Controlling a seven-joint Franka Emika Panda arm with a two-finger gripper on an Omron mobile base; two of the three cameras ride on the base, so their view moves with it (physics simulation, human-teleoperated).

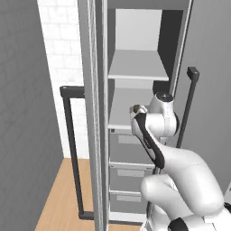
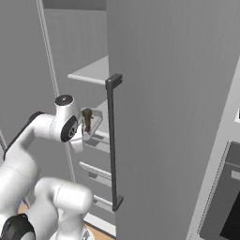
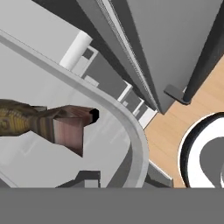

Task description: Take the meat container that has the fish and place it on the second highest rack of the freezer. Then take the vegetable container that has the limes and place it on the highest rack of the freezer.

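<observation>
Clamping the meat container by its rim, the gripper nears the freezer; tipping could spill the fish.

Freezer door swung open, bar handle just right of the arm. Both pale shelves bare, room above each. Left cabinet edge narrows entry. Grey drawers below shut.

2 rear views, shared freezer

Pincer closed, arm raised forward
</observation>
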